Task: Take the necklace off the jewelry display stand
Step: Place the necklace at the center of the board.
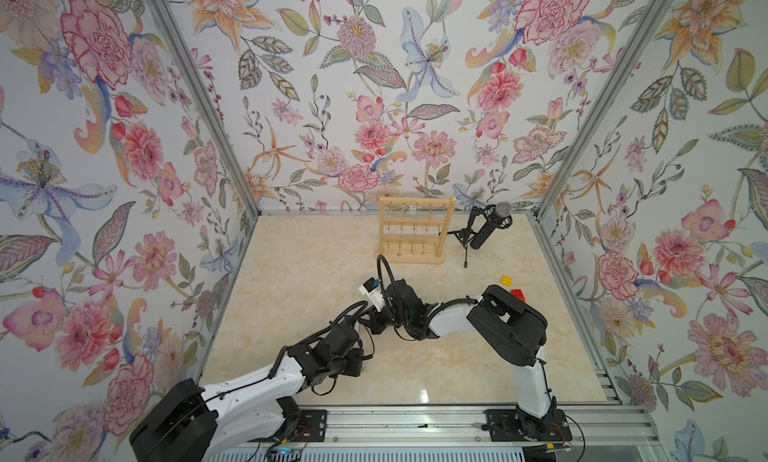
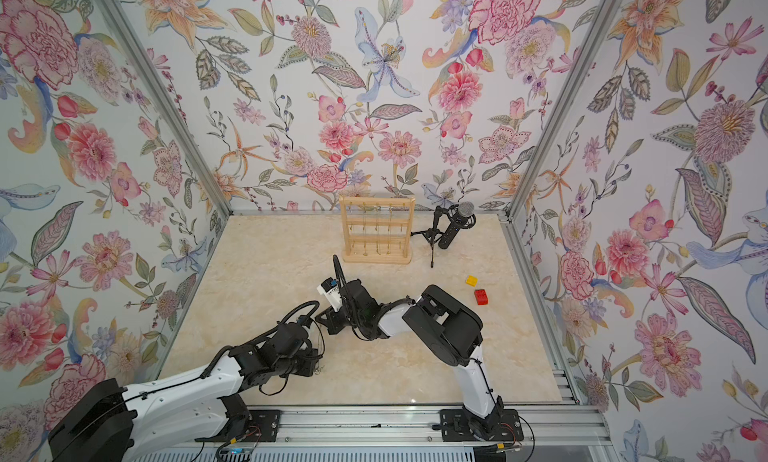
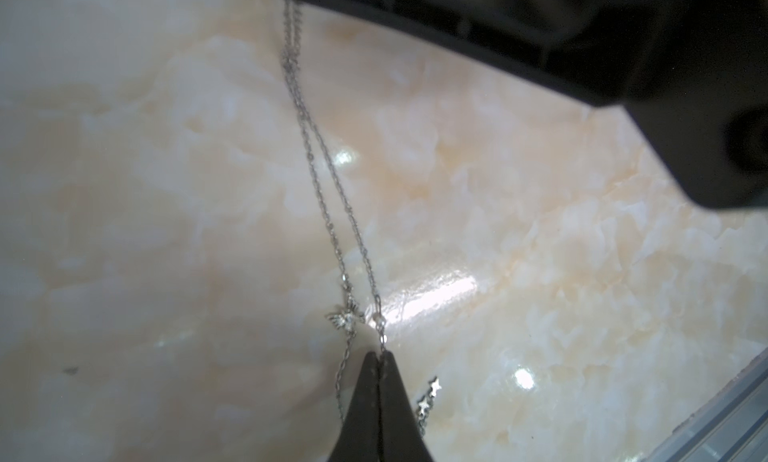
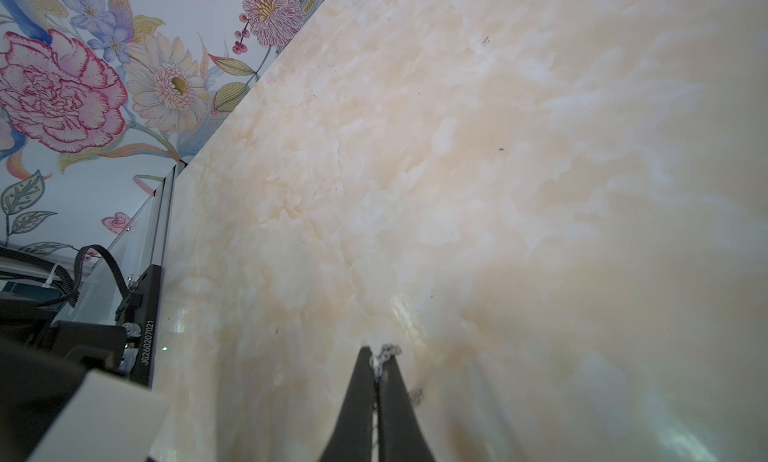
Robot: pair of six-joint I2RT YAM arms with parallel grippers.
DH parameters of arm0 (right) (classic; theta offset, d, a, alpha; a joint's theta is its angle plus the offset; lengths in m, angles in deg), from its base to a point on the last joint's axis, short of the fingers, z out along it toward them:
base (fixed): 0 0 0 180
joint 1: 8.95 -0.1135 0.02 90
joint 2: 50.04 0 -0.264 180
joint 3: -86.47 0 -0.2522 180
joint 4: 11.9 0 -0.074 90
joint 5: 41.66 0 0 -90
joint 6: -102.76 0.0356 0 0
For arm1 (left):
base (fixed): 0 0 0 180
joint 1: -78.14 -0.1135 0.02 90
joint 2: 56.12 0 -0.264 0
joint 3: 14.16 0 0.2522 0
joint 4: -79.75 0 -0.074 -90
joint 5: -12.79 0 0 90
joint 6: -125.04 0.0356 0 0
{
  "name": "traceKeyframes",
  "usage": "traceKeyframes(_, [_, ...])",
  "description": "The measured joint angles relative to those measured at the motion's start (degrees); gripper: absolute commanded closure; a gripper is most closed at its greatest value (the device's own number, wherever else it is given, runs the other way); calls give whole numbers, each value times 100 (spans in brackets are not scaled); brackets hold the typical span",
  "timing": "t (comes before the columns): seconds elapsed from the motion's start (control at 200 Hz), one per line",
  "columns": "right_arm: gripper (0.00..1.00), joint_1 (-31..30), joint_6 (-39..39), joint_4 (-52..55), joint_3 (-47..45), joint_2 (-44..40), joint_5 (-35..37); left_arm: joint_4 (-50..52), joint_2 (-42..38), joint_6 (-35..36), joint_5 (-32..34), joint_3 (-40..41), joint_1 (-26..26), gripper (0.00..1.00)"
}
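Though both top views barely show it, wrist views catch left gripper [image 3: 380, 354] and right gripper [image 4: 377, 352] clamping the necklace [image 3: 331, 231].

Left pincer [image 3: 379, 354], right pincer [image 4: 377, 356]: both closed.

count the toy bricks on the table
2. A yellow toy brick lies in front of the microphone, and a red toy brick lies just beside it, nearer the right arm. More may be hidden under that arm.
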Motion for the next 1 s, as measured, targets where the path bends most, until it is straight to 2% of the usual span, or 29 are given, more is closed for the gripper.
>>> traceKeyframes(0.48, [100,98,122,42,101,127,2,4,-11,-15,-61,-9,0,99])
traceKeyframes(1.001, [100,186,273,101,326,264,2,39,-396,-293,-299,254,0,99])
